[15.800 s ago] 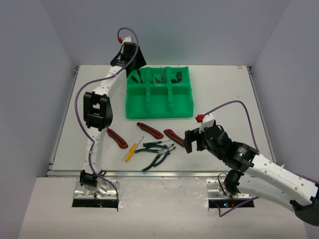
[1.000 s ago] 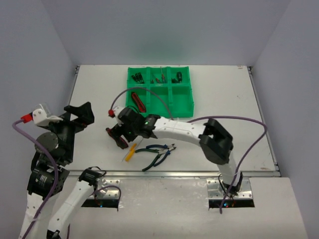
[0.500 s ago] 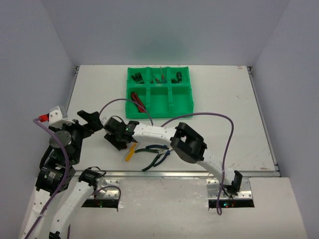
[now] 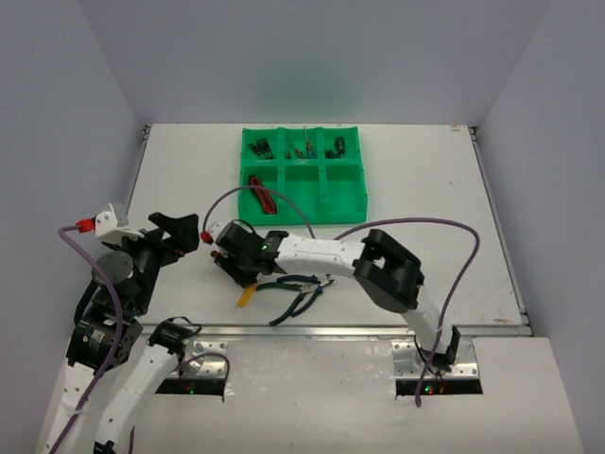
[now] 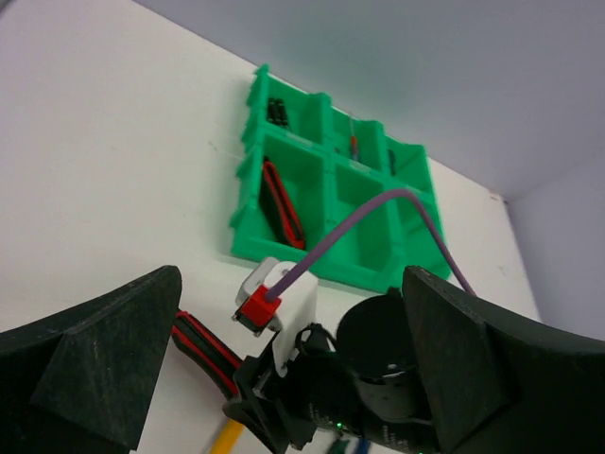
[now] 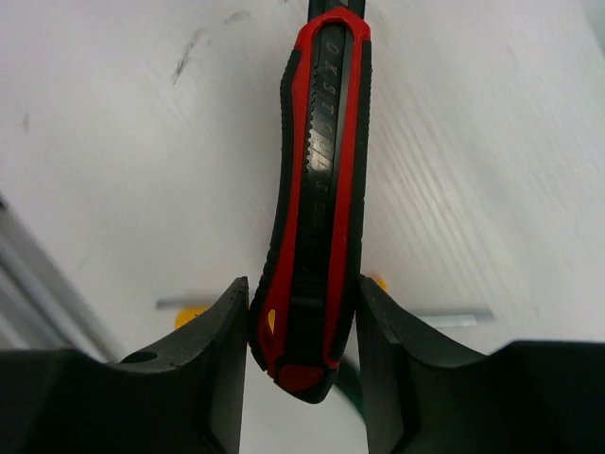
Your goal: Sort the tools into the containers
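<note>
Clamping a red-and-black utility knife between its two fingers, the right end effector sat low over the table, just beside the yellow-handled screwdriver and the pliers. The left end effector hung near it, fingers spread wide apart and gripping nothing. Farther back stood the green tray, with a second knife in its near-left compartment and small tools in the far row.

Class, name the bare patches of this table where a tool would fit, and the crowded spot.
Bare: the table right of the green tray; the strip left of it. Crowded: near centre, where pliers, yellow screwdriver and right pincer with utility knife cluster.
</note>
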You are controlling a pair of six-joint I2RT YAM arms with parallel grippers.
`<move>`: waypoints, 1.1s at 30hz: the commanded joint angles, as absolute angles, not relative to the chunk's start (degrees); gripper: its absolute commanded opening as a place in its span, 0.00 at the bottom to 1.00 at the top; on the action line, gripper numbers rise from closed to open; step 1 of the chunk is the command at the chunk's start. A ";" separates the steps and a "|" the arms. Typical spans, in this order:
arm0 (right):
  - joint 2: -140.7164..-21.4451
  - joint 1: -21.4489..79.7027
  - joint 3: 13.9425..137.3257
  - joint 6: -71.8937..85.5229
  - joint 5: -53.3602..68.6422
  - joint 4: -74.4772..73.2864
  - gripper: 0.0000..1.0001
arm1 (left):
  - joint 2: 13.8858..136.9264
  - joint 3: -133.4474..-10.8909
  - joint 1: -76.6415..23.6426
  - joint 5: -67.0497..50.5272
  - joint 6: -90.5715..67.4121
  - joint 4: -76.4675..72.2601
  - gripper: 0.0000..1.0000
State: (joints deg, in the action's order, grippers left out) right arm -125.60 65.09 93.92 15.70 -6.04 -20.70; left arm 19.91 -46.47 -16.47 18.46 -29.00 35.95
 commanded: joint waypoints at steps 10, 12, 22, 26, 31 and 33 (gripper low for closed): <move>-81.80 61.46 63.56 16.87 -10.37 -4.53 0.09 | 27.83 -25.65 -16.61 -21.89 -53.59 -7.63 1.00; -77.80 61.35 61.11 17.08 -11.95 -4.31 0.08 | 30.00 -24.44 -16.85 -22.82 -55.69 -12.04 1.00; -71.08 61.26 56.78 17.61 -8.86 -1.76 0.07 | 39.49 -21.96 -22.27 -23.11 -59.87 -23.66 0.93; -71.11 61.26 56.17 18.10 -8.26 -0.54 0.07 | 44.19 -24.41 -27.75 -18.57 -58.29 -23.40 0.65; -70.14 61.26 55.31 18.06 -8.49 -0.46 0.07 | 47.19 -26.81 -27.95 -15.53 -55.98 -20.47 0.00; -70.05 61.24 55.07 17.73 -9.50 -0.72 0.13 | 47.74 -28.15 -27.95 -13.00 -54.40 -17.48 0.00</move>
State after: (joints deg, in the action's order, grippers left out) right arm -72.19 61.16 54.67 17.43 -8.84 -4.61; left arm 47.19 -24.07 -28.17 -19.07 -58.05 -18.09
